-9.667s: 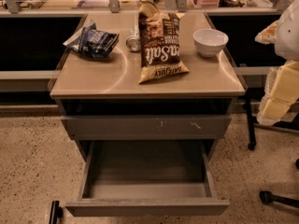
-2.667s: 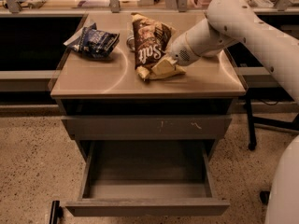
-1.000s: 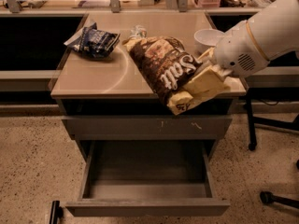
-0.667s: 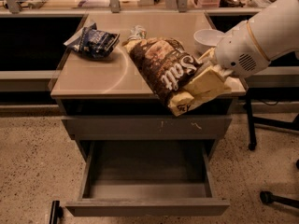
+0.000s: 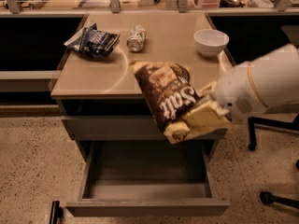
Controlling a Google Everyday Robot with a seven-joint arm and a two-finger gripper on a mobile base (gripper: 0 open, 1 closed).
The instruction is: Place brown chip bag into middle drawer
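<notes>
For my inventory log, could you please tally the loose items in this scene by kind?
Snack bags: 2 (brown chip bag, held by the gripper above the open middle drawer; dark blue snack bag on the tabletop)
Cans: 1 (silver can, lying on its side)
Bowls: 1 (white bowl)
Total: 4

White "Salt" lettering runs up the brown bag [image 5: 163,92], tilted above the open drawer [image 5: 145,208]. The gripper [image 5: 202,119] clamps its lower end, above the drawer's right side. Nothing else reads.
</notes>
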